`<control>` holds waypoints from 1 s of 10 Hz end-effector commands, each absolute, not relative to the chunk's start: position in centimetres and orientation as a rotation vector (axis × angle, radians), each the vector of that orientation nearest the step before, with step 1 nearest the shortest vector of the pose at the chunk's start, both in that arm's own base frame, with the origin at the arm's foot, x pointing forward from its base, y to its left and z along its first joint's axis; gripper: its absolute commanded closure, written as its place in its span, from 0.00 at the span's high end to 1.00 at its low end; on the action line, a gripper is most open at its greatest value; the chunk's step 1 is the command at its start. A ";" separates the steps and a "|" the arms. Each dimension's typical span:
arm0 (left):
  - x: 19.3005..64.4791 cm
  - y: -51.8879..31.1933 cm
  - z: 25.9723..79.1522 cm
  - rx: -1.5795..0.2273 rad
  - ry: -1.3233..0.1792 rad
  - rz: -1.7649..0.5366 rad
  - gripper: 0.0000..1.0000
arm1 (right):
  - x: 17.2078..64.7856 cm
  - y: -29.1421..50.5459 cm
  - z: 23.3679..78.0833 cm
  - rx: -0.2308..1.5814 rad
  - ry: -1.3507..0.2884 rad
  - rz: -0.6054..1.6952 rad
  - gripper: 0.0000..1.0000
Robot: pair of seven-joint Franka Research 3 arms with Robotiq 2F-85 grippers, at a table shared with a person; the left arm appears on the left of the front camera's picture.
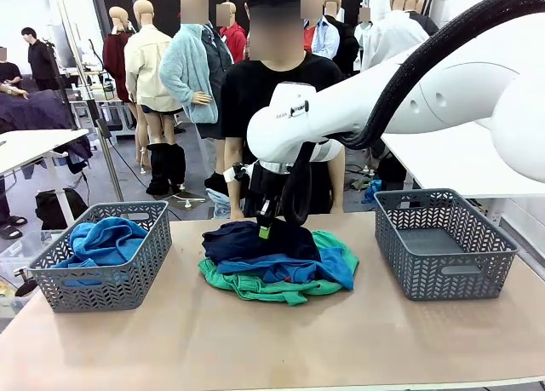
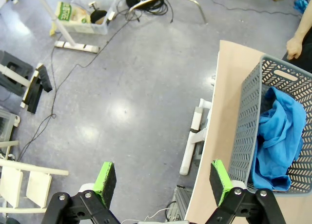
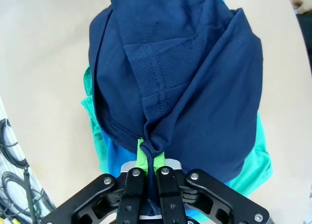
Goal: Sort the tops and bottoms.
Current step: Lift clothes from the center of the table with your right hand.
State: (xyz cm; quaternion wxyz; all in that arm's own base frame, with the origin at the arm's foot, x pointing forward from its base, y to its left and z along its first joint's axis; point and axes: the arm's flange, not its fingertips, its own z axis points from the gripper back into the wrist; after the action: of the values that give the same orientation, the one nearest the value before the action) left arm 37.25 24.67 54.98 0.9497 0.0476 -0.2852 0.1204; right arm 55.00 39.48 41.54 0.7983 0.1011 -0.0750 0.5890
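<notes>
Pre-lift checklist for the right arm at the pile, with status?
1. Grip: right gripper jaws shut on a fold of the navy trousers: ok.
2. Only trousers pinched: the fold looks all navy: ok.
3. Layers below: blue shirt and green shorts may drag along: cannot tell.
4. Target: left basket holds a blue top, so bottoms likely go to the right basket: ok.
5. Other arm: left gripper open, beside the left basket, away from the pile: ok.

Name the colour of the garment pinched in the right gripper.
Dark navy: the trousers clamped in the right gripper, clearest in the right wrist view.
</notes>
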 end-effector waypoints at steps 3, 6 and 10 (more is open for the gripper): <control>37.2 24.7 55.0 0.098 -0.582 0.248 1.00 | 51.6 37.0 48.3 0.161 -0.263 1.271 0.00; 37.2 24.7 55.0 0.098 -0.582 0.248 1.00 | 46.5 35.6 57.5 0.100 -0.446 1.282 0.00; 37.2 24.7 55.0 0.098 -0.582 0.248 1.00 | 40.1 33.5 69.1 -0.009 -0.622 1.221 0.00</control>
State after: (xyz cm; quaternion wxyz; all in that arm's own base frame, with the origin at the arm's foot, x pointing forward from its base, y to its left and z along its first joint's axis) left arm 37.24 24.68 55.01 0.9496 0.0477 -0.2855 0.1206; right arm 41.19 34.26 69.42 0.7716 0.0052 -0.2716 0.5751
